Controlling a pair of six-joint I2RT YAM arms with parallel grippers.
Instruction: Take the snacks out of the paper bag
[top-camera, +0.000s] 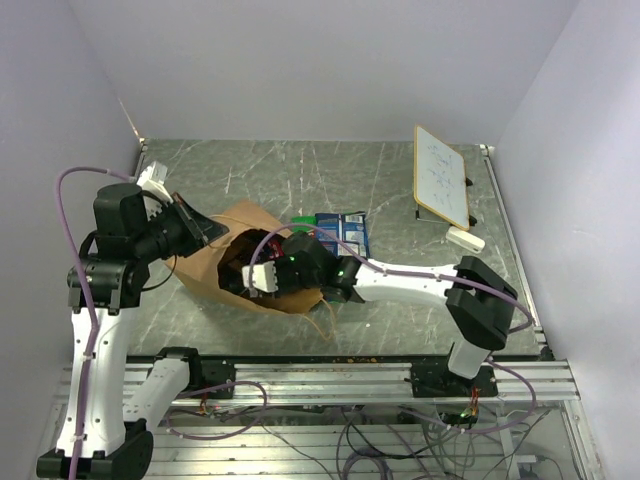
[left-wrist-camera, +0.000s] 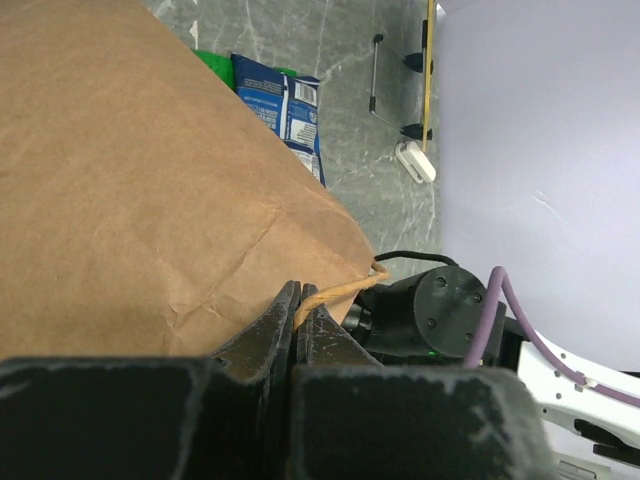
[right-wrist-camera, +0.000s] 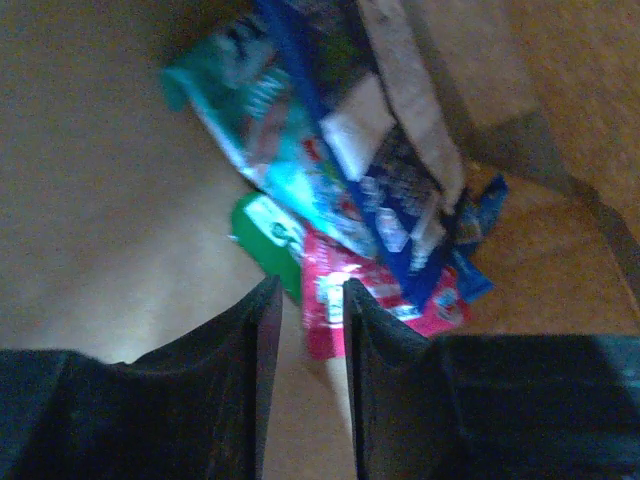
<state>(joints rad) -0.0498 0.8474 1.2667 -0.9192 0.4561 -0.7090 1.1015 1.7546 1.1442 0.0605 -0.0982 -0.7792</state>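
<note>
brown kraft paper bag (top-camera: 215, 262), lying on its side at centre-left of the tabletop (top-camera: 300, 170), mouth toward the right arm. left gripper (left-wrist-camera: 298, 300): clenched on the bag's thin looped handle (left-wrist-camera: 335, 290), seemingly holding that side of the mouth up. right gripper (right-wrist-camera: 312, 295): reached inside the bag, jaws standing a little apart with nothing between them, poised just over the heap. snacks inside, in a loose overlapping pile at the upper centre of the right wrist view: teal packet (right-wrist-camera: 255, 110), green packet (right-wrist-camera: 262, 232), red packet (right-wrist-camera: 330, 262), blue packet (right-wrist-camera: 400, 230). already out, on the tabletop just beyond the bag: blue packets (top-camera: 345, 232) and a bright green packet (top-camera: 302, 218). hazards, as judged: the packets overlap, so a closing pinch may take two at once or only a corner; glossy foil may slide out on the way to the mouth; the narrow gap may ride over a packet instead of straddling it; a finger may snag the paper wall and drag the bag; the handle is thin and could tear under any pull, letting the mouth sag onto the right arm.
</note>
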